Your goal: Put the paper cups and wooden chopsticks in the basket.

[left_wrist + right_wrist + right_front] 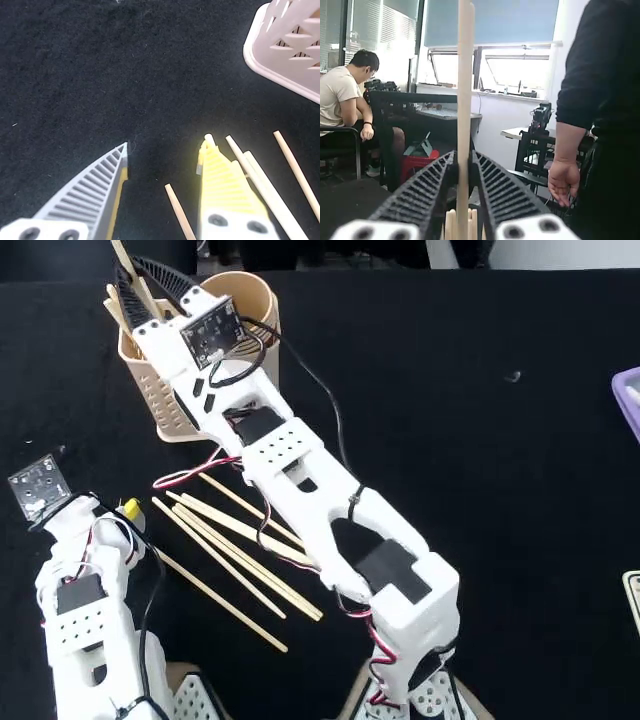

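A beige perforated basket stands at the table's far left, with a tan paper cup inside it, partly hidden by the right arm. My right gripper hangs over the basket, shut on an upright wooden chopstick. In its wrist view the chopstick rises between the shut fingers of the right gripper. Several loose chopsticks lie on the black table in front of the basket. My left gripper stands open just above the table beside their ends, holding nothing. The basket corner lies beyond it.
A purple object sits at the table's right edge, with a pale item below it. The right arm stretches diagonally over the loose chopsticks. The table is covered in black cloth.
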